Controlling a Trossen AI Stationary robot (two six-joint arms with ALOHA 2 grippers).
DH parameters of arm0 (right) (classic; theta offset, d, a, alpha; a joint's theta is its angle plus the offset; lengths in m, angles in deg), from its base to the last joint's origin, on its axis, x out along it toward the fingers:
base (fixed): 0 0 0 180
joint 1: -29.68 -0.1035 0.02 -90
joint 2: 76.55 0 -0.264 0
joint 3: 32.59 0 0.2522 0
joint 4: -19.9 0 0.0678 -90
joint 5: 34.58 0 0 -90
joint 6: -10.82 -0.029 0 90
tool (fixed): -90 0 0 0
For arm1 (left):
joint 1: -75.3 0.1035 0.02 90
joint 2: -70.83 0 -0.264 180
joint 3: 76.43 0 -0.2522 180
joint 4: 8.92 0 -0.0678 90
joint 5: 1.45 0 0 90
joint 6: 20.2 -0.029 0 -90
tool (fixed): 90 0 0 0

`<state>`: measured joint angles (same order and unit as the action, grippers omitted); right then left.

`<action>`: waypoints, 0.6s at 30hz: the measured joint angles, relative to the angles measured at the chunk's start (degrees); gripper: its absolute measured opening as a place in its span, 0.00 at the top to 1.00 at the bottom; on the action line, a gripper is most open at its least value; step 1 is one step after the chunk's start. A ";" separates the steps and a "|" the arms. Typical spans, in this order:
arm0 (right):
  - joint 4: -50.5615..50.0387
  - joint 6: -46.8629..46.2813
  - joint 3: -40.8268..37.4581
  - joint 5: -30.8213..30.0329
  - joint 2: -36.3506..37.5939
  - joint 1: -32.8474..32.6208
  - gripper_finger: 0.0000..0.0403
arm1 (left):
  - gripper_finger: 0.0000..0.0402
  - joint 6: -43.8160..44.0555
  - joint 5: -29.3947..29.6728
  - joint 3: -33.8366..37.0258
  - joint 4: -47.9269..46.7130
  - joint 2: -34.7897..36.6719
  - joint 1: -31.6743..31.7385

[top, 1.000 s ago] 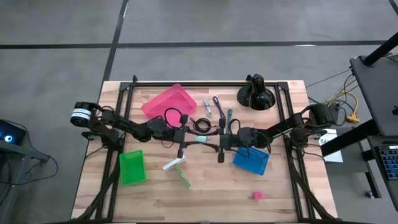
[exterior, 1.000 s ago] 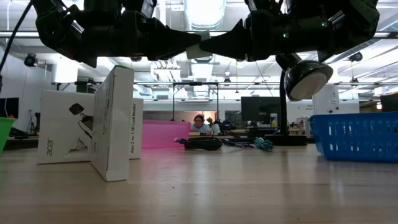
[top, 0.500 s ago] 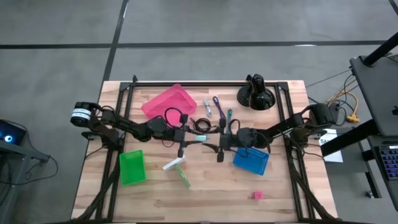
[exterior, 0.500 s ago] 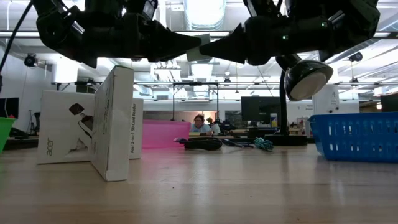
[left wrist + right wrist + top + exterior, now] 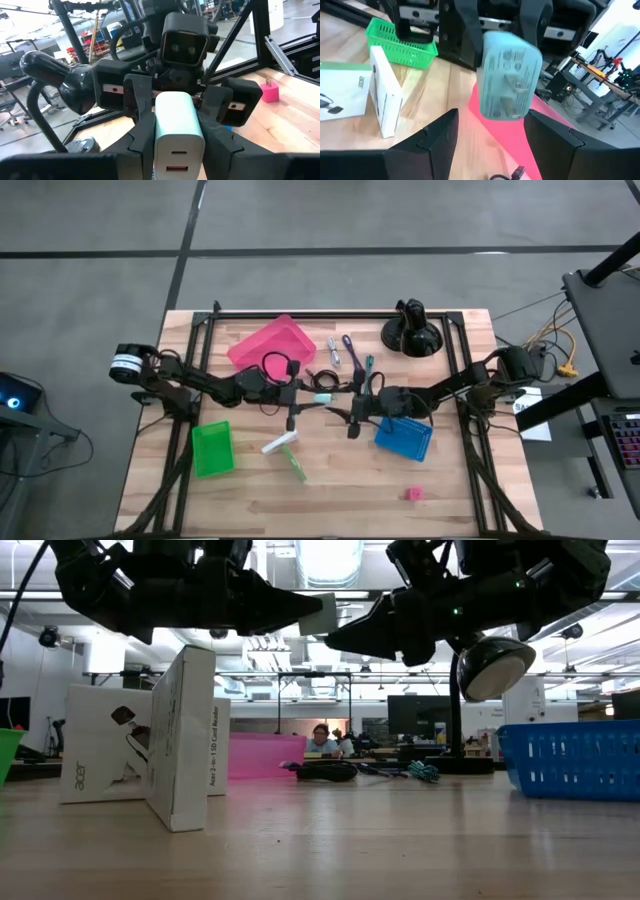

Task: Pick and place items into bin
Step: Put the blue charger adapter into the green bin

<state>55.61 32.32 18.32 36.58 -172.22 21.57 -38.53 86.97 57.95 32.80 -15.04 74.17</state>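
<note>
A small white-and-teal charger block hangs above the table's middle in my left gripper, which is shut on it. My right gripper is open just right of the block and slightly lower, touching nothing. In the right wrist view the block stands ahead of the gap between my own fingers. The black coiled cable and thin bundled cables lie on the table toward the far edge. Two white boxes and a small pink block lie nearer. My left gripper pinches the charger block between its two fingers, one on each narrow side. The fingers come level from the table's left. The block's port end faces back at the wrist camera and its pronged end points right. It is lifted clear.
A pink bin sits at the far left of centre, a green basket near left, a blue basket right of centre under the right arm. The black domed mount stands at the far edge. White boxes stand upright near left.
My right gripper, whose tips met the charger block a second ago, has drawn back toward the table's right and dropped a little, so a gap now shows between it and the block. The block has stayed in my left gripper, shifted slightly toward the far edge.
</note>
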 joint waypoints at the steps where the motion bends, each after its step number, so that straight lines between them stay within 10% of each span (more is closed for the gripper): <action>1: -0.04 -0.03 0.00 -0.63 0.01 -0.01 0.47 | 0.75 0.26 0.33 0.01 -0.94 0.35 -0.03; 18: -26.73 -2.78 -0.04 -8.18 12.67 -0.76 0.47 | 0.75 6.04 0.58 0.23 -2.59 2.98 -0.22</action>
<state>28.88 29.54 18.27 28.40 -159.56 20.81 -32.49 87.55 58.18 30.20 -12.05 73.95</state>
